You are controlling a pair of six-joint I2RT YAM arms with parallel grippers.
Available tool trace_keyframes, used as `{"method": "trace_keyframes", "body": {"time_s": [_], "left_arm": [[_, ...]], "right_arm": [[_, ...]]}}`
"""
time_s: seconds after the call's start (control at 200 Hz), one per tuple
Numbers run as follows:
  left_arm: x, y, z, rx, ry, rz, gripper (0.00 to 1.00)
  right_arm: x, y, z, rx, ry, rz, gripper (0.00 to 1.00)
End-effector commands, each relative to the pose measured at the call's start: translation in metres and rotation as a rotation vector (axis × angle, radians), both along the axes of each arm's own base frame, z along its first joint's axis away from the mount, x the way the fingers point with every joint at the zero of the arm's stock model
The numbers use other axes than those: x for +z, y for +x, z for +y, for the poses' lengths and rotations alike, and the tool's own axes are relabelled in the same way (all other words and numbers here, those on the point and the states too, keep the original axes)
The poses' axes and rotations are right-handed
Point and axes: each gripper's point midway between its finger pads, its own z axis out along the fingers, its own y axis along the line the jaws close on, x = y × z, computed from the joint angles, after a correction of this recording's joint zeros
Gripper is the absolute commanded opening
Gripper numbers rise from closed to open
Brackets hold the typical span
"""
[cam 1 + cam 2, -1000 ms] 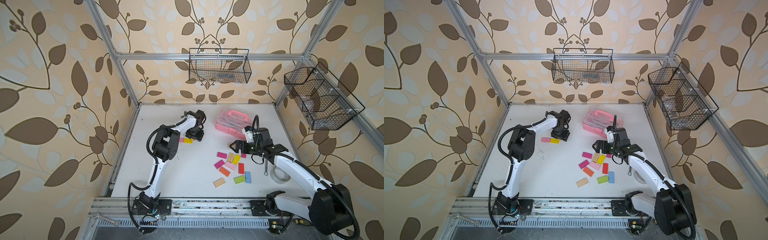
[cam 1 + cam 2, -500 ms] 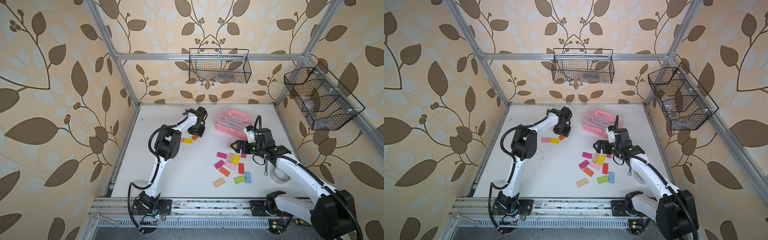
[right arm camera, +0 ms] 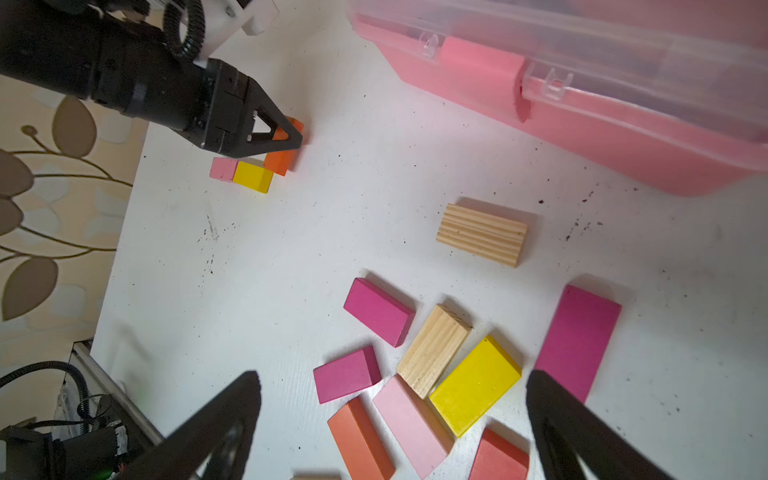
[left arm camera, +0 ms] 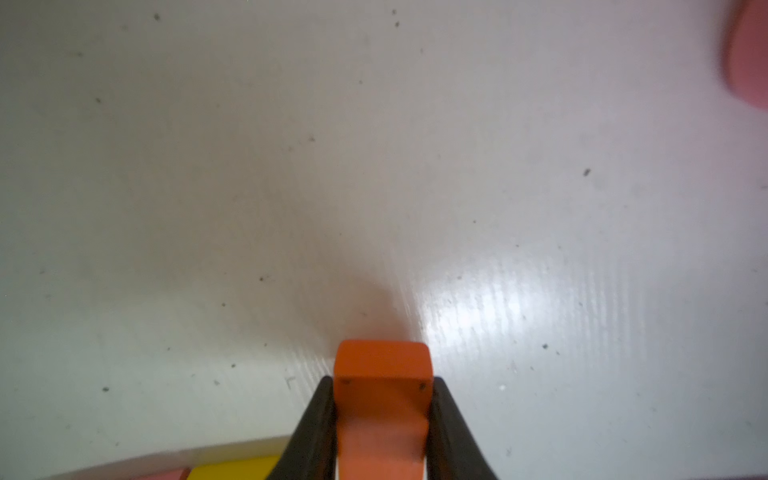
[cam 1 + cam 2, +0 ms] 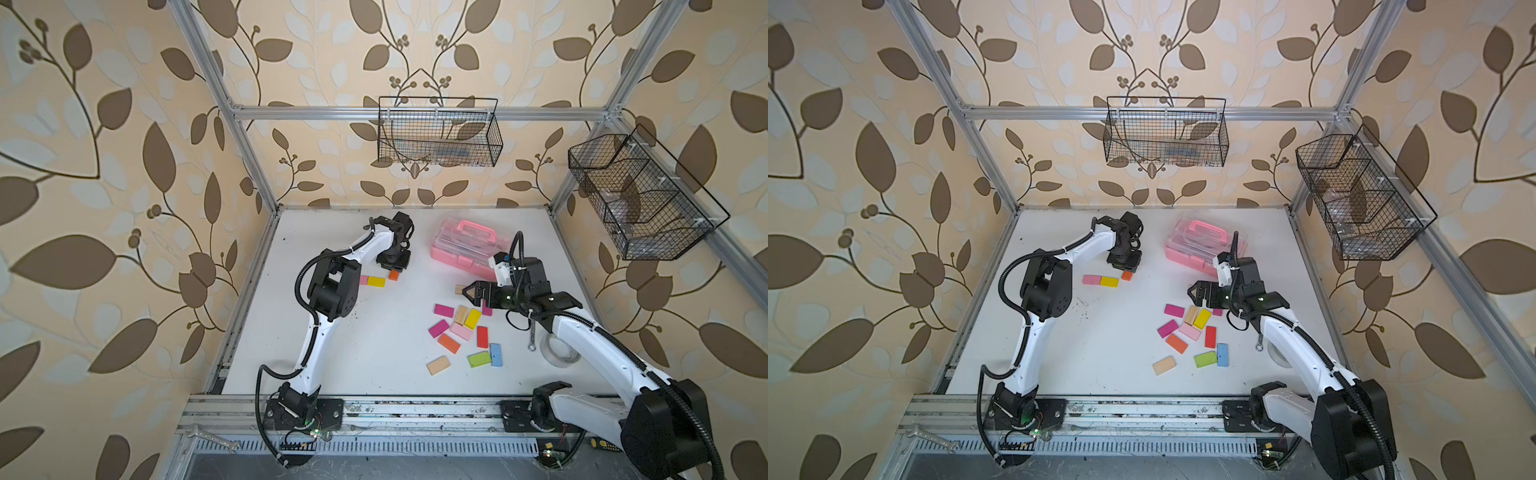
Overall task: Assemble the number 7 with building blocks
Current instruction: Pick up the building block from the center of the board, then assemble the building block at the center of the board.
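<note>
Top views give us the white counter (image 5: 365,340), where a pink block (image 5: 364,280) and a yellow block (image 5: 376,281) lie end to end at about 10 o'clock, making the top bar of the number 7 (image 5: 1100,281). An orange block (image 5: 394,275) sits just beside the yellow block's 3 o'clock end with a slight gap, and the left fingers (image 5: 395,268) are set on it from its 12 o'clock side. A pink case (image 5: 461,249) stands at 1 o'clock. The loose blocks (image 5: 461,331) are scattered at 4 o'clock, and the right fingers (image 5: 470,291) hover at that heap's 12 o'clock edge, next to a striped wooden block (image 5: 459,289). Left wrist view: we see the two dark left fingers (image 4: 316,428) pressed against the long sides of the orange block (image 4: 382,399), gripping it, with the yellow block (image 4: 237,467) and pink block (image 4: 166,473) close by. We cannot tell whether the orange block rests on the counter. Right wrist view: the right fingers (image 3: 216,424) are spread wide with nothing between them, above the loose blocks (image 3: 378,311). The striped wooden block (image 3: 482,235) lies alone between that heap and the pink case (image 3: 478,79). Well beyond, the left fingers (image 3: 282,145) clamp the orange block (image 3: 282,162) next to the yellow block (image 3: 252,176).
</note>
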Motion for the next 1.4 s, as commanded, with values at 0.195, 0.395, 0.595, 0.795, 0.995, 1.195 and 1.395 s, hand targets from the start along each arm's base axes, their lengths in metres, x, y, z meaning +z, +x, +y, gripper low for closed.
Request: {"method": "trace_keyframes", "body": {"time_s": [0.195,0.395,0.595,0.795,0.995,1.195,1.395], "left_arm": [[0.098,-0.045,0.018,0.104,-0.139,-0.135,0.18],[0.075,-0.091,0.060,0.200,-0.041,-0.095,0.17],[0.049,-0.127,0.069,0.289,-0.101,-0.034,0.16],[0.025,-0.144,0.075,0.376,-0.127,-0.006,0.14],[0.001,-0.142,0.070,0.374,-0.117,0.042,0.13],[-0.021,-0.132,0.069,0.354,-0.059,0.068,0.12],[-0.029,-0.119,0.068,0.324,-0.005,0.069,0.11]], "right_arm": [[-0.003,-0.004,0.012,0.037,0.023,0.011,1.00],[-0.006,-0.010,0.044,0.114,-0.012,0.013,1.00],[-0.013,-0.011,0.080,0.175,0.001,0.025,0.99],[-0.015,-0.012,0.094,0.200,-0.002,0.031,1.00],[-0.020,-0.014,0.088,0.197,-0.031,0.037,1.00],[-0.023,-0.015,0.079,0.183,-0.035,0.039,1.00],[-0.029,-0.015,0.072,0.172,-0.034,0.051,1.00]]}}
